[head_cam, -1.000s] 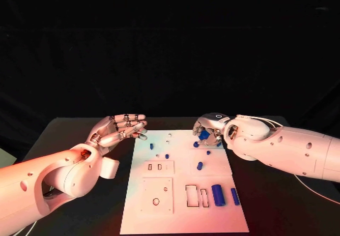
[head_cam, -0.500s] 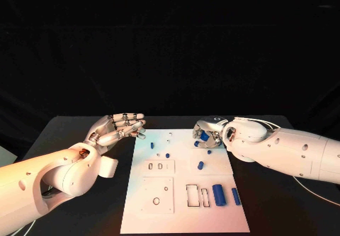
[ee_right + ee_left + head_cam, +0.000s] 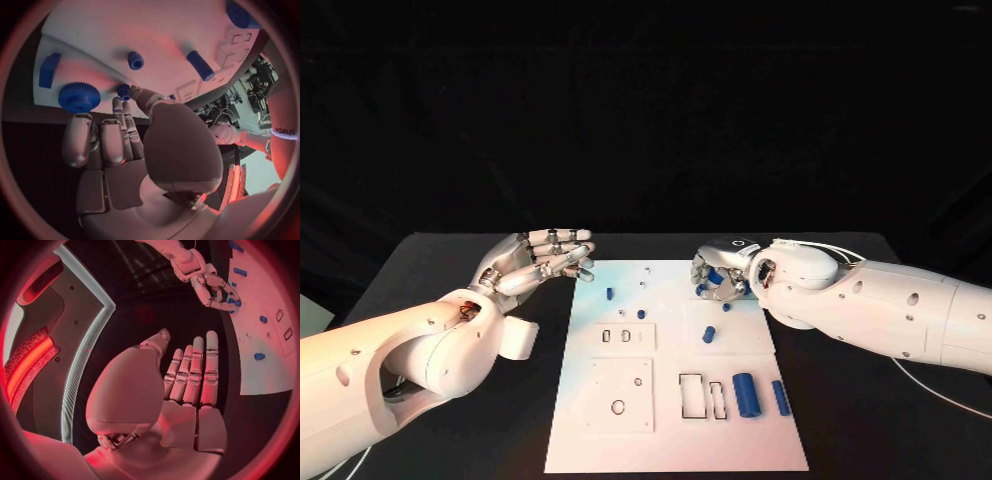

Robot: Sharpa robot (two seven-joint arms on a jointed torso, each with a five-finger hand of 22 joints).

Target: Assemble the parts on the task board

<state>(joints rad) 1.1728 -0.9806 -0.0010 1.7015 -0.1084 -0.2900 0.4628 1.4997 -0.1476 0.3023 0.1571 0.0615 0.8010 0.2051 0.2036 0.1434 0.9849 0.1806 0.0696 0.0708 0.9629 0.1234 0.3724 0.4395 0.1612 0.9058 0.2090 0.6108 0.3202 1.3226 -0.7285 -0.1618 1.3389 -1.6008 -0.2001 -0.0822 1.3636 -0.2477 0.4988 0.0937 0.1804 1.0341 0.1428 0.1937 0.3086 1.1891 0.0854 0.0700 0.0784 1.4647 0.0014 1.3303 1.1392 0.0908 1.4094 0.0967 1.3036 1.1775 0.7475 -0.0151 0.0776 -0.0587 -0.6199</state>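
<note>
Silver right hand seemingly pinches a blue part; left hand hovers, fingers apart.

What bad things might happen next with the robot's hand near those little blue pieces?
The right hand works at the far right edge of the task board, so a small blue part at its fingers might slip and roll off. It might also bump the blue knurled part close beside it. The left hand holds nothing, so it cannot catch anything.

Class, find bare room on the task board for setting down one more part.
The task board is bare along its near edge, below the square cutout plate. It is crowded at the far right corner, where the right hand sits among blue parts.
</note>
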